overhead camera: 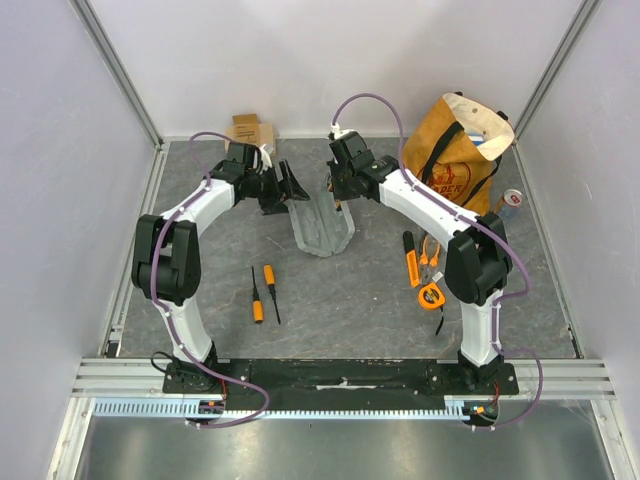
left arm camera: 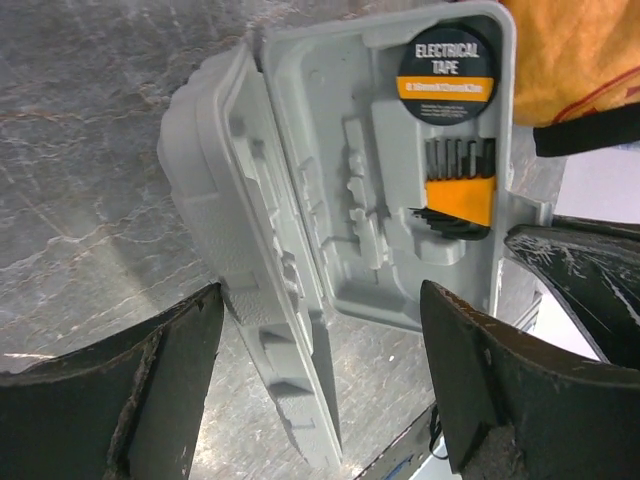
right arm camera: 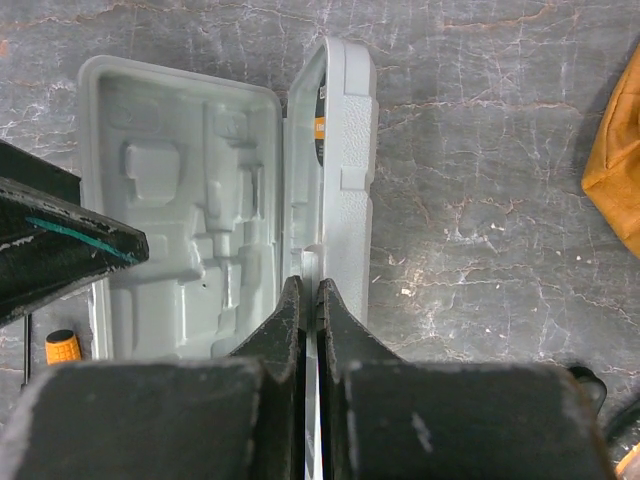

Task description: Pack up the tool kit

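Two halves of the case (overhead camera: 322, 225) lie open at the far middle of the surface (overhead camera: 350, 300). The right tool (right arm camera: 306, 292) is pinched on the upright half's rim; the left tool (left arm camera: 320, 310) stands apart. Recommended: hold the rim steady and fetch the loose screwdrivers (overhead camera: 262, 292).

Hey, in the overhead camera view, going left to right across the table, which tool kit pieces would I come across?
Two screwdrivers → open grey case → loose orange hand tools.
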`<action>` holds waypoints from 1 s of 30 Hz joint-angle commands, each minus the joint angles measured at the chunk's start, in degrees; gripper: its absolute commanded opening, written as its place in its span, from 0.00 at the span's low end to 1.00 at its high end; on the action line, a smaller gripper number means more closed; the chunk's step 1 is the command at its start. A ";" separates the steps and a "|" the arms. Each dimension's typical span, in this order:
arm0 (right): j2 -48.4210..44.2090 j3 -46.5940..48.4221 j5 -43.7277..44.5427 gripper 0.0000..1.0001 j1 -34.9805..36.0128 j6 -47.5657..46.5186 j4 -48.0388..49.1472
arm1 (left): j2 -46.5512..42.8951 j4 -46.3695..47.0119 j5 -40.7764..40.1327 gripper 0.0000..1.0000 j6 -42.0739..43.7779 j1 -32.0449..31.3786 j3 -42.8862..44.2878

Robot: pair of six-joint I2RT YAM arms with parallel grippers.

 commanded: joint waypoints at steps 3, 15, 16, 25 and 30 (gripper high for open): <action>-2.64 -1.65 0.39 0.00 -2.30 0.33 1.38 | 0.69 -1.96 -8.66 0.83 -2.01 0.96 -1.39; -2.38 -14.85 -0.66 0.12 -9.60 0.42 7.27 | -3.09 -7.41 -21.94 0.84 0.81 4.03 -5.88; -2.20 -15.02 -0.84 0.15 -9.95 0.50 7.28 | -3.53 -7.85 -22.64 0.85 1.16 4.03 -5.88; -5.01 -14.33 3.90 0.70 -10.13 -0.29 9.91 | -15.55 -10.75 -28.89 0.94 0.81 4.38 -15.09; -8.43 -14.05 3.64 0.72 -9.16 0.41 10.17 | -22.94 -11.63 -27.92 0.97 3.09 4.38 -20.54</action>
